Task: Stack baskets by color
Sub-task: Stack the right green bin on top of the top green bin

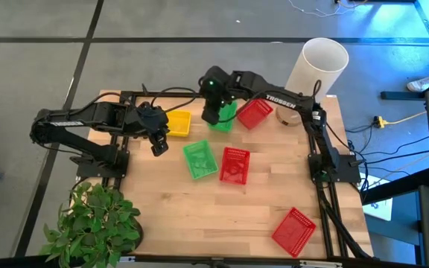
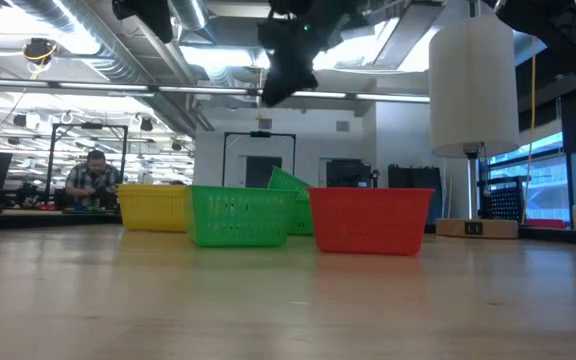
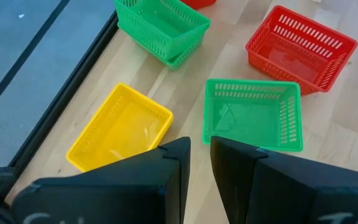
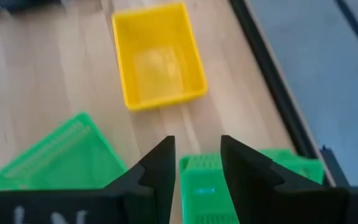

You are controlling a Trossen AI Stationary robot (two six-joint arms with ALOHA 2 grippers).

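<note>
My right gripper (image 1: 214, 117) hangs open above two green baskets (image 1: 226, 116), one set in the other and a little askew (image 3: 161, 26); they show below its fingers (image 4: 205, 186), untouched. A third green basket (image 1: 199, 160) and a red basket (image 1: 234, 165) stand mid-table. A yellow basket (image 1: 178, 123) sits toward the far left, a red basket (image 1: 255, 113) beside the green pair, and another red basket (image 1: 294, 231) near the front right. My left gripper (image 1: 159, 144) waits above the table's left side, a narrow empty gap between its fingers (image 3: 201, 168).
A tall white cylinder (image 1: 320, 65) stands at the far right corner. A potted plant (image 1: 95, 223) fills the near left corner. Black frame rails (image 1: 319, 149) run along the table's sides. Bare wood lies along the near middle of the table (image 1: 199, 223).
</note>
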